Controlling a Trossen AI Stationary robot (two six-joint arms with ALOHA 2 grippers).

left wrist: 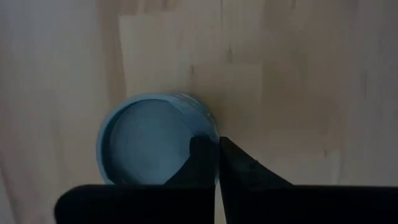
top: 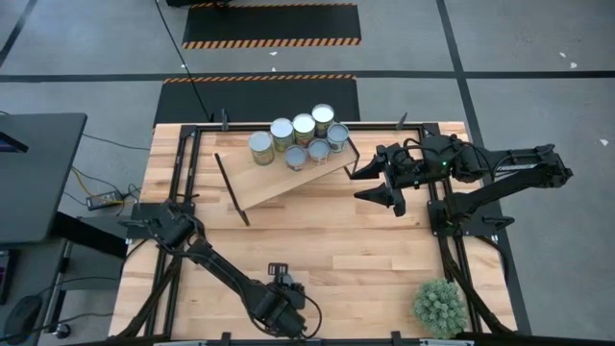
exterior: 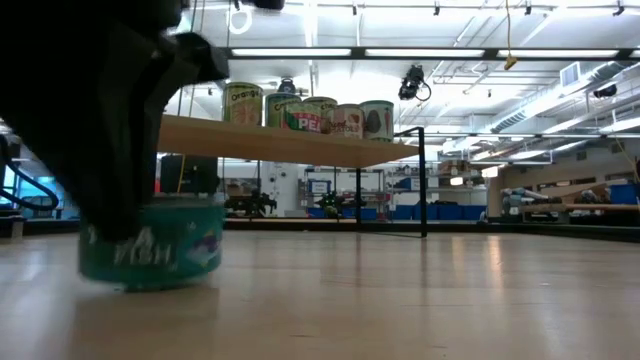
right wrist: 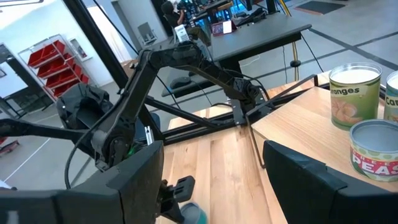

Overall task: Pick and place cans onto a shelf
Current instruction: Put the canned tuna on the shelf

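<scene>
My left gripper (left wrist: 217,163) pinches the rim wall of the last can (left wrist: 158,140), a low teal tin standing on the bench (top: 365,259) near its front edge, so it can be lifted. Seven cans (top: 297,136) already crowd the tilted shelf (top: 279,183). My right gripper (top: 384,183) waits spread beside the shelf.

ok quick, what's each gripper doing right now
left gripper: shut on the rim of the teal can, near table edge.
right gripper: open, holding nothing, beside the shelf.
</scene>
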